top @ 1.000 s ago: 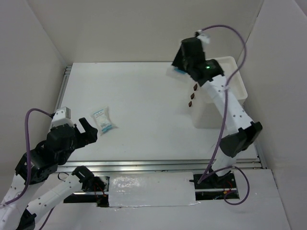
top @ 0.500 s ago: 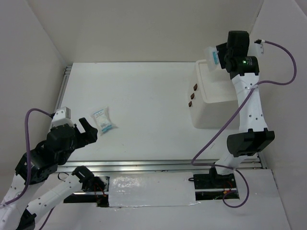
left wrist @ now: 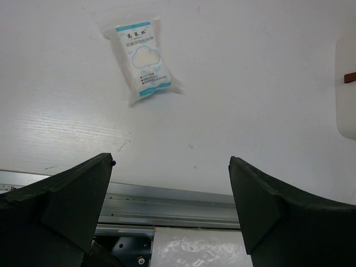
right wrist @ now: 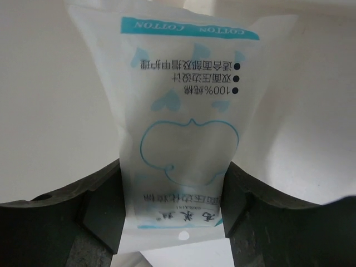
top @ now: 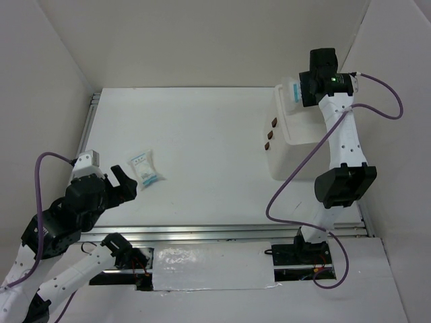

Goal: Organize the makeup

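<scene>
My right gripper (top: 297,89) is partly open around a white-and-light-blue cotton packet (right wrist: 183,128) and holds it above the far end of the white drawer box (top: 306,145); in the top view the packet (top: 294,89) sticks out to the left of the fingers. A second white-and-light-blue packet (top: 145,167) lies flat on the table at the left; it also shows in the left wrist view (left wrist: 142,58). My left gripper (top: 124,182) is open and empty, just near of that packet, fingers (left wrist: 72,194) wide apart. No sponges, palettes or pencil are in view.
The drawer box has three brown handles (top: 270,134) on its left face. A metal rail (top: 229,232) runs along the table's near edge. White walls (top: 60,81) close in the left, back and right sides.
My right arm has swung right with the packet, from left of the drawer box to above its far end. The left arm has not moved.
</scene>
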Tool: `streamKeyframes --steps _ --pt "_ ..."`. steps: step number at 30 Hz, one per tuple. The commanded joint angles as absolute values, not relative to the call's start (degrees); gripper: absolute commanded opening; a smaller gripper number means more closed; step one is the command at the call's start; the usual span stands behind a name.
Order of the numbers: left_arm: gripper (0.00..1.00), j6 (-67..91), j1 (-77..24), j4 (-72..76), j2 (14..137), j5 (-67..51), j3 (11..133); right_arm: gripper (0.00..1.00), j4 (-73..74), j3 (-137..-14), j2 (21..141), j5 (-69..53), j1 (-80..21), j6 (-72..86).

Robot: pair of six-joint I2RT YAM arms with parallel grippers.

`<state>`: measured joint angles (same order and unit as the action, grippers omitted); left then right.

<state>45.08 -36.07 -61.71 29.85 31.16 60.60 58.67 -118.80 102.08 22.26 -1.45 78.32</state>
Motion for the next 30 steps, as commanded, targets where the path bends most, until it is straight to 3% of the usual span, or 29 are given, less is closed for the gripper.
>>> streamKeyframes --steps 1,5,7,8,9,14,23,27,30 --pt "0.99 44.30 -36.12 -60.03 29.18 30.67 60.47 0.68 59.68 -120.06 100.19 24.87 -1.23 78.58" --pt "0.99 44.47 -36.04 -60.12 28.57 30.85 60.38 0.75 58.98 -120.15 101.60 23.12 -0.97 76.91" --pt "0.99 44.56 -36.04 -60.03 28.30 31.03 60.29 0.87 57.93 -121.02 102.73 22.07 -0.70 75.42" --pt "0.99 44.65 -36.04 -60.12 28.21 31.11 60.29 0.98 58.70 -122.16 103.44 21.54 -0.62 74.89" --pt "0.99 44.65 -36.04 -60.03 28.21 31.11 60.29 1.00 59.23 -123.56 104.23 21.19 -0.62 74.27" --pt "1.00 44.56 -36.04 -60.20 29.09 31.03 60.38 1.00 59.86 -129.82 105.30 19.17 -0.70 71.81" --pt "0.99 53.52 -35.42 -67.32 36.99 39.28 62.31 1.00 47.29 -118.23 90.63 23.46 -10.61 65.40" --pt "0.99 56.86 -34.80 -67.95 42.79 39.73 63.89 1.00 36.68 -104.19 79.04 26.36 -20.54 57.68" --pt "0.99 56.95 -34.63 -59.87 45.51 36.56 61.53 1.00 22.71 -87.42 67.54 16.12 -24.60 49.32"
